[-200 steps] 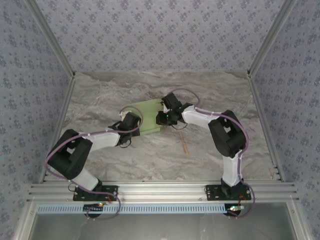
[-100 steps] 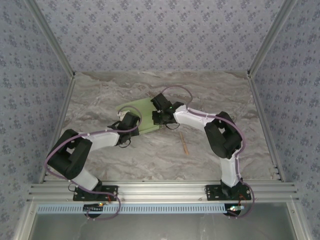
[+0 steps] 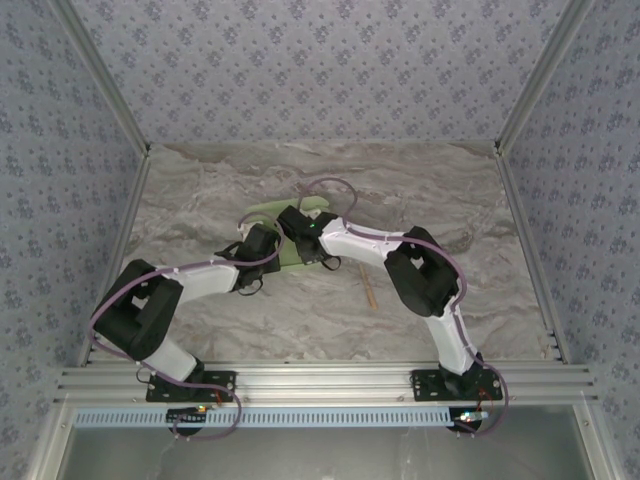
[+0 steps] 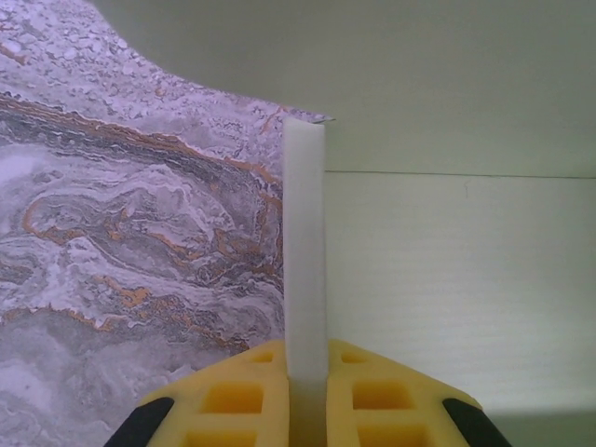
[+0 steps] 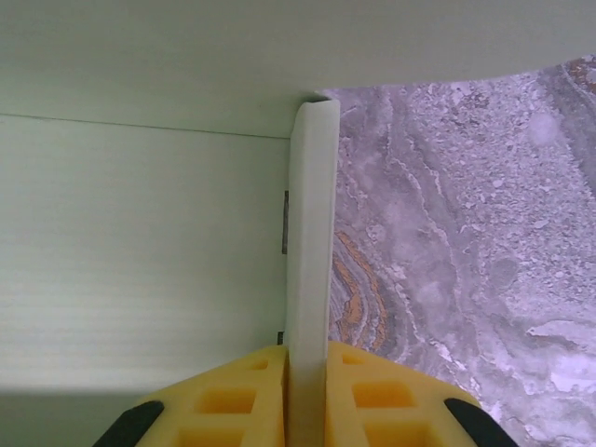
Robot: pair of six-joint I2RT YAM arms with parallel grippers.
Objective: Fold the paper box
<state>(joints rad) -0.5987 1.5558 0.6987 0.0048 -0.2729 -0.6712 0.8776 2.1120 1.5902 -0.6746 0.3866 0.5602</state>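
Left wrist: paper box (image 4: 447,270), smooth pale-green card, on veined marble table (image 4: 121,233).

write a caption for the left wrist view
Edge-on flap of the paper box pinched in the left gripper, marble table to its left.

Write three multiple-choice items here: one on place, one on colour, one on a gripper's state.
1. What colour is the paper box?
A) red
B) pale green
C) blue

2. Where does the wooden stick lie?
A) atop the paper box
B) in a gripper
C) on the table, right of the paper box

3. How is the left gripper?
A) shut on a paper box flap
B) wide open
C) shut on the wooden stick

B: the card is pale green.
C: it lies on bare marble.
A: it pinches an upright flap.
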